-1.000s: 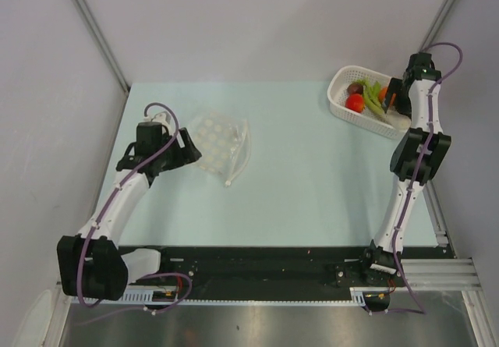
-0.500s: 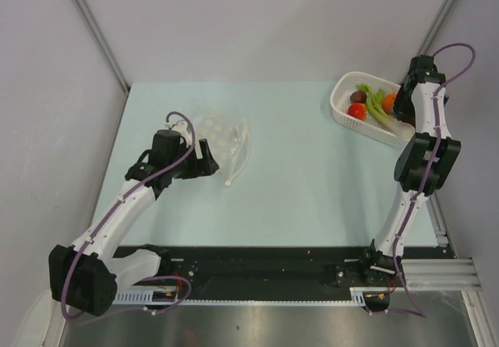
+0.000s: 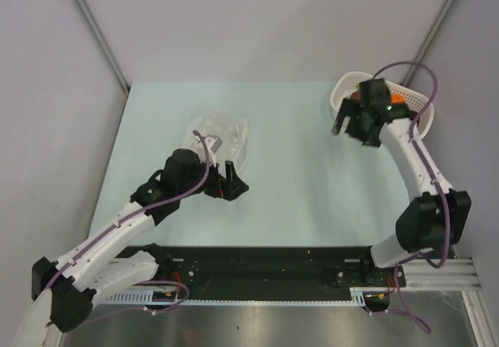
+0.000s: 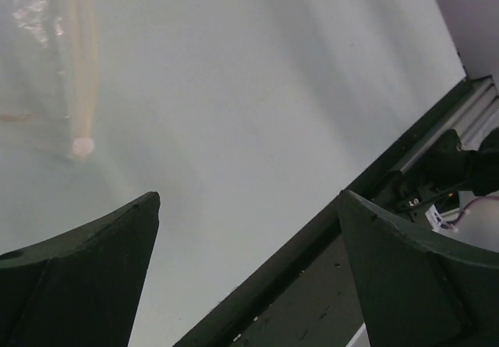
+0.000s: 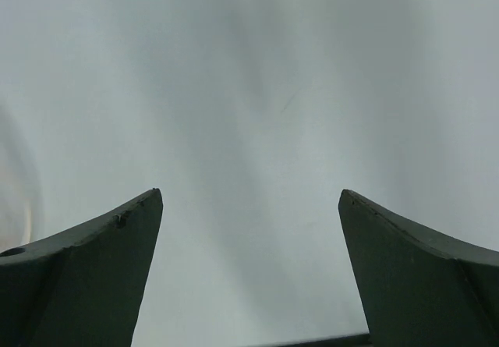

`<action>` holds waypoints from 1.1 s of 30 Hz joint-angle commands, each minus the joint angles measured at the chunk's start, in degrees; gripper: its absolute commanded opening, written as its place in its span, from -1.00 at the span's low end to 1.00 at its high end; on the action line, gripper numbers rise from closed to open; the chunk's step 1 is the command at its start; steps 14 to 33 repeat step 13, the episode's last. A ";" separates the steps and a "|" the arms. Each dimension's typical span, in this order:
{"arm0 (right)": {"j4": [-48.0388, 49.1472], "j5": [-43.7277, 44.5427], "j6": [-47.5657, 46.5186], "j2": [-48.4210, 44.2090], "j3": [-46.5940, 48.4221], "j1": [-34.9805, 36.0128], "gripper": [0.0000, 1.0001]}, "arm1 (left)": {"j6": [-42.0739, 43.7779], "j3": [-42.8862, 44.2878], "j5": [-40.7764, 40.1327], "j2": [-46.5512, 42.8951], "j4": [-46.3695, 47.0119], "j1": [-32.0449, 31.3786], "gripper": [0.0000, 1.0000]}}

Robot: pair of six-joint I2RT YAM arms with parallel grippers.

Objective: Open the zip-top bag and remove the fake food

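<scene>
Biggest first: pale mint table [image 3: 296,175], under the zip-top bag [image 3: 222,132] and all else. Black rail [image 3: 257,257] on the near side of bag, toward the arm bases.

Next, left arm [image 3: 117,222]: up from near-left, ending just on near side of bag. Then right arm [image 3: 417,168]: well to the right of bag, elbow bent, wrist turned back toward bag.

White perforated basket [image 3: 341,90]: far to the right of bag and a bit farther back, mostly covered by rt wrist in top view.

Bag itself: clear, crinkly, flat on the table. White zip strip [image 4: 78,66] along its right-hand edge, w/ small round end [image 4: 82,146] at near corner. In left wrist view only that edge in frame, blurred.

Smaller: left gripper [image 3: 232,185], just beside bag's near corner. Fingers [image 4: 86,277] spread wide, nothing between them. Zip end ahead and to the left, outside the gap; not touching.

Similar size: right gripper [image 3: 343,121], well right of bag, on the bag side of basket, above bare table. Also spread wide, holding nothing per its wrist view.

Smallest: fake food [image 3: 396,97], inside basket, well apart from bag. Only an orange bit and a speck of red showing past rt arm; rest hidden.
</scene>
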 commanded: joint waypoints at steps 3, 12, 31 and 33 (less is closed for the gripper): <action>10.62 -11.12 12.18 -17.10 -20.46 19.16 0.99 | -9.32 -8.41 2.25 -7.66 18.49 -6.52 0.99; 15.19 -13.65 26.14 -43.55 -45.14 31.69 1.00 | -26.21 -22.76 1.64 -21.65 39.68 -9.07 0.99; 16.94 -14.52 26.95 -51.59 -46.83 32.56 0.99 | -26.92 -23.20 2.60 -23.83 40.48 -9.07 0.99; 16.94 -14.52 26.95 -51.59 -46.83 32.56 0.99 | -26.92 -23.20 2.60 -23.83 40.48 -9.07 0.99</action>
